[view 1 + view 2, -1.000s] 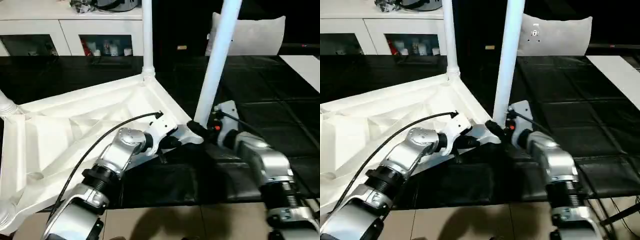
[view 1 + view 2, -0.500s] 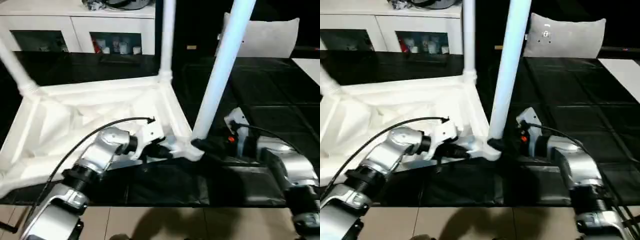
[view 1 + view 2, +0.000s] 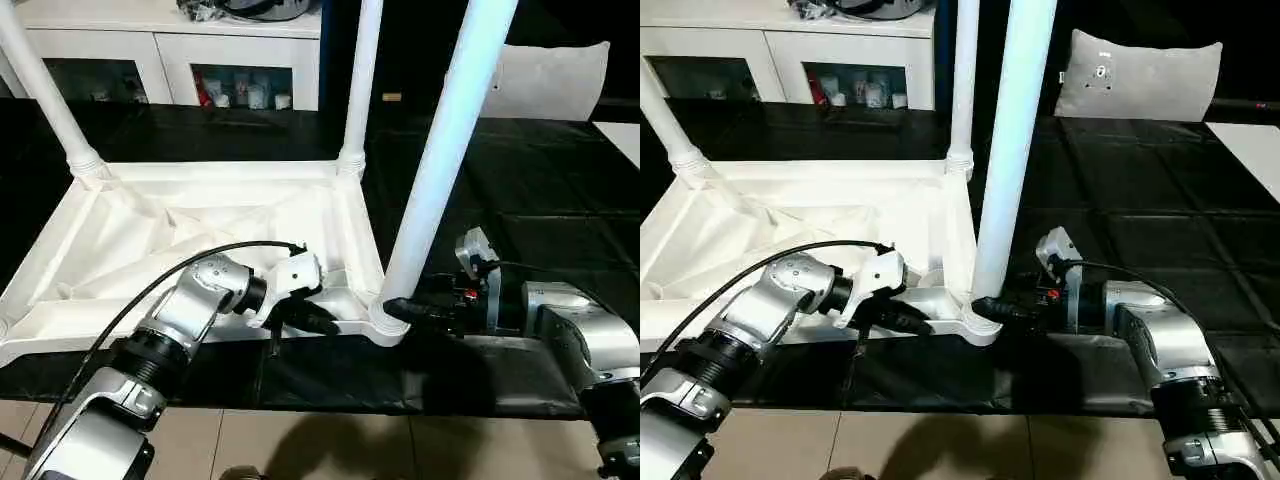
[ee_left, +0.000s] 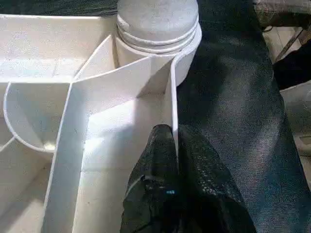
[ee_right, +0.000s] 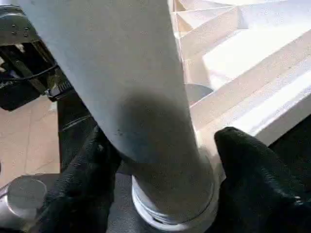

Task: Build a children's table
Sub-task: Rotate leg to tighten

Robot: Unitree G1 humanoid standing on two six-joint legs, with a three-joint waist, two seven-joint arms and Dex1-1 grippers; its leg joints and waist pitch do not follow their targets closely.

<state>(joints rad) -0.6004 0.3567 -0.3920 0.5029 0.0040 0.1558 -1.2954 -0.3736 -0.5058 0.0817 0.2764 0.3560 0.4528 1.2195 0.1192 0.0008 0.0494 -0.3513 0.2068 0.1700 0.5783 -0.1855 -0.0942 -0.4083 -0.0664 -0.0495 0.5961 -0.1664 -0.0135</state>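
Lying upside down on the black work table point(image 3: 560, 190), the white tabletop point(image 3: 150, 225) shows its ribbed underside, with three legs standing up from its corner sockets. At the far left corner one leg point(image 3: 40, 85) leans a little; further right, at the far corner, a second leg point(image 3: 360, 80) stands upright. The left gripper point(image 3: 318, 318) reaches in over the near edge, its two black fingers point(image 4: 163, 160) pressed together on the thin side wall of the tabletop, just beside the near right corner socket point(image 4: 158, 34). From that socket rises the third leg point(image 3: 445, 150), thick and close to the camera. The right gripper point(image 3: 405, 310) comes in low from the right at the foot of this leg, its fingers point(image 5: 252, 170) apart on either side of the tube just above the socket collar; whether they press on it cannot be told. White cabinets point(image 3: 180, 60) and a grey cushion point(image 3: 1140, 75) stand behind the table.
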